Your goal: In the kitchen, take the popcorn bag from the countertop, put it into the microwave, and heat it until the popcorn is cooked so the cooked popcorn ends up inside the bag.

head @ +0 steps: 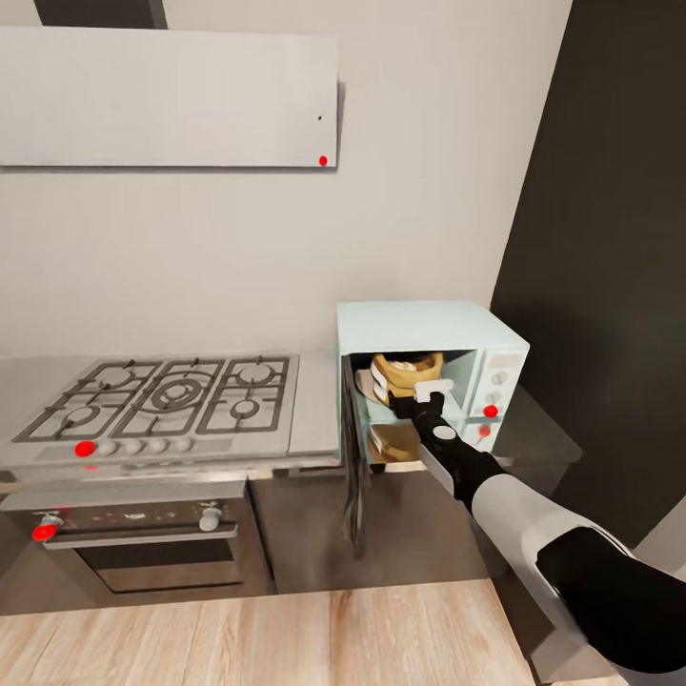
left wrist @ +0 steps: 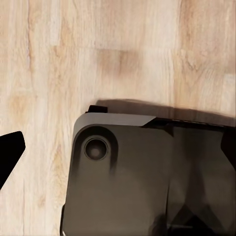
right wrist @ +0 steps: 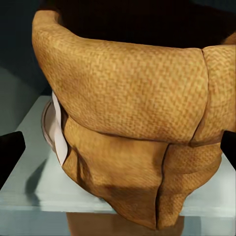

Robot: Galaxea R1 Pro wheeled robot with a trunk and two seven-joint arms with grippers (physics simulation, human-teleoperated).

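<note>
The pale mint-blue microwave (head: 429, 329) stands on the grey countertop (head: 316, 410) with its dark glass door (head: 355, 467) swung open. The golden-brown popcorn bag (head: 405, 372) sits upright inside it on the turntable plate (right wrist: 47, 123). My right gripper (head: 426, 398) reaches into the cavity. It is open, with its black fingertips (right wrist: 10, 152) spread to either side of the bag (right wrist: 132, 113) in the right wrist view. The bag's inside is dark, but pale popcorn shows in its open top in the head view. My left gripper (left wrist: 118, 152) is open and hangs over the wood floor.
A gas hob (head: 162, 395) with black grates lies left of the microwave, above a steel oven (head: 143, 543). A grey hood (head: 171, 95) hangs on the wall. A tall dark cabinet (head: 610, 238) stands to the right. The robot's dark base (left wrist: 147, 177) is below the left gripper.
</note>
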